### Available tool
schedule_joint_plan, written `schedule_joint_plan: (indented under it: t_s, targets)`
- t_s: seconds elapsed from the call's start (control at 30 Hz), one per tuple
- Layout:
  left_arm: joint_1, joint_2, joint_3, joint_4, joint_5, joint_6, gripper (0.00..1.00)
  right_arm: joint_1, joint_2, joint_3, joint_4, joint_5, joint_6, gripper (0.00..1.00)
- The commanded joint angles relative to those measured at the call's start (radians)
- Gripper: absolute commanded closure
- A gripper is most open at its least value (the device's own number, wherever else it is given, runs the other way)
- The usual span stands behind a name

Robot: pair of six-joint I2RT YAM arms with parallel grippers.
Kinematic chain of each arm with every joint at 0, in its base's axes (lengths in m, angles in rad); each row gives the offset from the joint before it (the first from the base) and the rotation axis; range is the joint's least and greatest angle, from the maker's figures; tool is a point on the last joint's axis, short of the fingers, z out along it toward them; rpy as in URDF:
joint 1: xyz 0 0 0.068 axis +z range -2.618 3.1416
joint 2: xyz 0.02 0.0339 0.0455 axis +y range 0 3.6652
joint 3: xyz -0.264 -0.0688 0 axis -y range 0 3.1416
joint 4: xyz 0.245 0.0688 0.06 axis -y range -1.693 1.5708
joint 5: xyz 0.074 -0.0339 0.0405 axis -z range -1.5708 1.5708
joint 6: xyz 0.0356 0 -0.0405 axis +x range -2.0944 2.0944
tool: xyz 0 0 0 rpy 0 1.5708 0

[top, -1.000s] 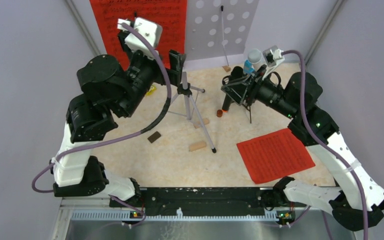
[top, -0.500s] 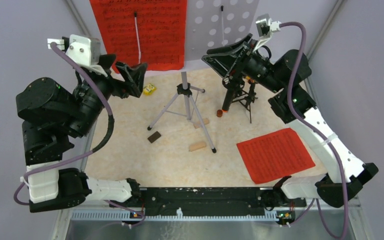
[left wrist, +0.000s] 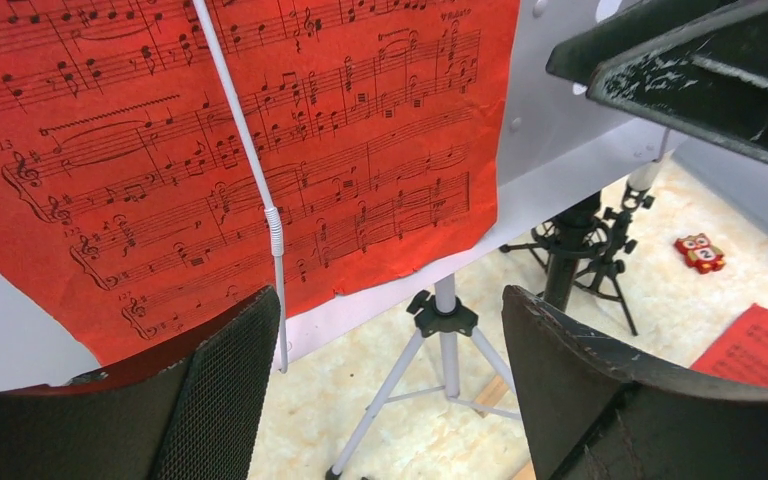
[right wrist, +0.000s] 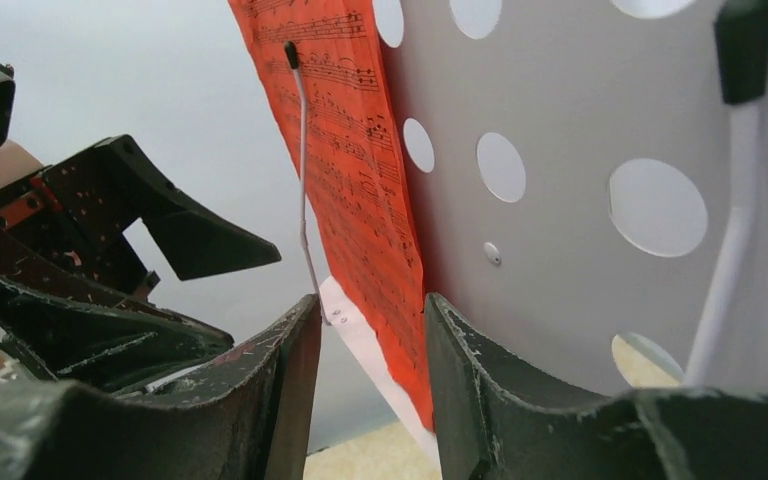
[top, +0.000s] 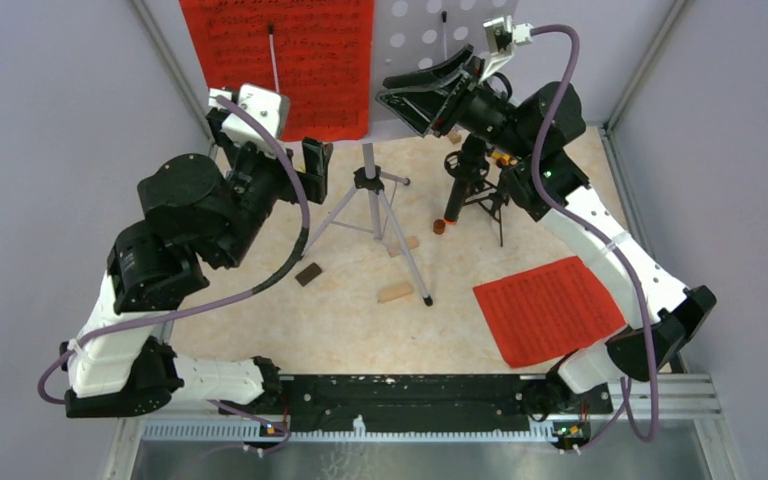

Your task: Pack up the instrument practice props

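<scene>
The sheet-music page at 12 o'clock was red with black printed notes. It sat on a pale grey plate patterned with round holes. The tripod was silver. A second red page lay at 4 o'clock on the beige, speckled bench. The microphone was black with an orange end.

Two red sheets, two tripods, one microphone

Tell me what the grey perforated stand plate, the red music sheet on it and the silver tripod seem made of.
Grey perforated stand plate: thin, smooth, matte, with clean round holes; painted sheet metal or plastic, cannot tell which. Red music sheet: paper, matte, printed notes, ragged lower edge. Silver tripod: likely metal tube, satin sheen, with black plastic-looking joints.
</scene>
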Motion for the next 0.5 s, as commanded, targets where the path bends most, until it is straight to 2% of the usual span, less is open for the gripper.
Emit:
schedule_joint_plan:
  t_s: [0.0, 0.2, 0.47]
  targets:
    - [0.002, -0.024, -0.027, 0.117, -0.069, 0.041, 0.14, 0.026, 0.008, 0.036, 0.154, -0.031, -0.068, 0.57]
    - [0.001, -0.054, -0.062, 0.153, -0.07, 0.051, 0.15, 0.091, 0.027, 0.04, 0.15, 0.008, -0.281, 0.57]
    - [0.001, -0.083, -0.108, 0.163, -0.108, 0.077, 0.14, 0.145, 0.054, 0.046, 0.126, 0.085, -0.421, 0.57]
